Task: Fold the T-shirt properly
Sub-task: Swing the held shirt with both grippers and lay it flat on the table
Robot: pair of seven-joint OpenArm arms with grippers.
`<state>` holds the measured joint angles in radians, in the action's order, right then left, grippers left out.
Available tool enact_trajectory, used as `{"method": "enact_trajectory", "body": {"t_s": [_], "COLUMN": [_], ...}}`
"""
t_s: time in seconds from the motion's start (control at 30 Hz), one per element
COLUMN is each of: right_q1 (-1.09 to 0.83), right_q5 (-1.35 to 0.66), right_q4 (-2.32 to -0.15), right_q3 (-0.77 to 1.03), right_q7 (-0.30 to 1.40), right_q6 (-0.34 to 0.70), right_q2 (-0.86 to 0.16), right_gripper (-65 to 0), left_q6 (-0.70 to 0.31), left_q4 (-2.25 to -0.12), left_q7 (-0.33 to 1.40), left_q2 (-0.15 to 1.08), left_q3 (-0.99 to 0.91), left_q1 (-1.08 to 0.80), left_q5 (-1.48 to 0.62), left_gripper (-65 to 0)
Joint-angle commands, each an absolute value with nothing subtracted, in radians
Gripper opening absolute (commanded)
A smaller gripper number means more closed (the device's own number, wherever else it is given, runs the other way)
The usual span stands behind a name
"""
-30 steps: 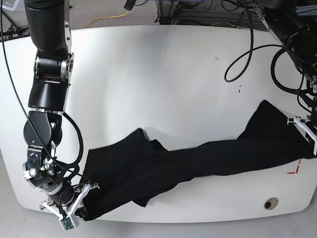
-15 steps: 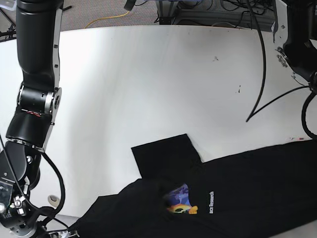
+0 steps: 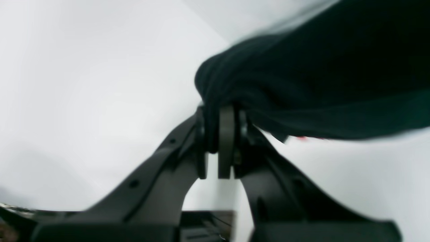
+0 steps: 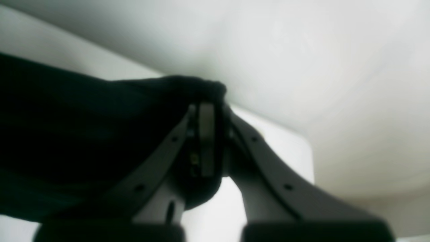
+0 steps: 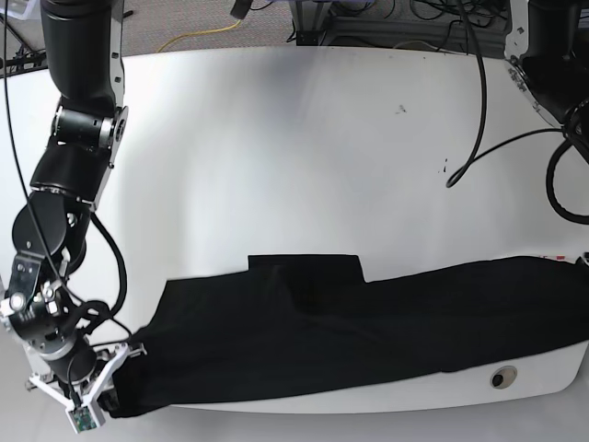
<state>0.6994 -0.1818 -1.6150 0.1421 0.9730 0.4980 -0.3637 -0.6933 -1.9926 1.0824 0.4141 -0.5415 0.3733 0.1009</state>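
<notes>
From my remote station I see a white surface (image 5: 276, 138) with rounded near corners. A round metal-rimmed fitting (image 5: 503, 377) sits in it by the near edge, toward the near right corner. Beyond the far edge, a yellow cable (image 5: 198, 35) curves across the grey floor (image 5: 175, 23).

No readable text or labels anywhere.

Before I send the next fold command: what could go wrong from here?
The T-shirt spans both arms, with the left fingers and right fingers each clamped on an edge. Pulling the arms further apart could tug the cloth out of a grip. Its near edge lies close to the near rim of the white table, so lowering there might leave fabric hanging over.
</notes>
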Motion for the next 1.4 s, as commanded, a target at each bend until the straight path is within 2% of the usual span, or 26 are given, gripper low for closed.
{"method": "enact_trajectory", "body": {"t_s": [0.0, 0.13, 0.23, 0.6, 0.8, 1.37], "right_q1": [0.644, 0.493, 0.381, 0.03, -0.074, -0.191], "right_q5": [-0.163, -0.165, -0.165, -0.165, -0.165, -0.163], "right_q4": [-1.673, -1.728, -1.765, -1.813, -1.811, -1.785], "right_q3": [0.176, 0.232, 0.282, 0.358, 0.374, 0.374], "right_q7": [0.949, 0.949, 0.951, 0.949, 0.949, 0.949], "right_q6": [0.49, 0.49, 0.49, 0.492, 0.492, 0.492], "right_q2": [-0.38, -0.346, -0.331, -0.229, -0.186, -0.185], "right_gripper": [-65.0, -65.0, -65.0, -65.0, -65.0, -65.0], "left_q6": [-0.698, -0.698, -0.698, -0.698, -0.698, -0.698], "left_q4": [-2.005, -2.005, -2.005, -1.998, -1.968, -1.877], "left_q7": [1.079, 1.079, 1.07, 0.858, 0.754, 0.75], "left_q2": [0.415, 0.407, 0.357, 0.199, 0.147, 0.151], "left_q3": [-0.602, -0.621, -0.661, -0.733, -0.762, -0.763], "left_q1": [0.329, 0.214, 0.117, -0.251, -0.369, -0.513], "left_q5": [0.131, 0.131, 0.131, 0.131, 0.131, 0.133], "left_gripper": [-65.0, -65.0, -65.0, -65.0, -65.0, -65.0]}}
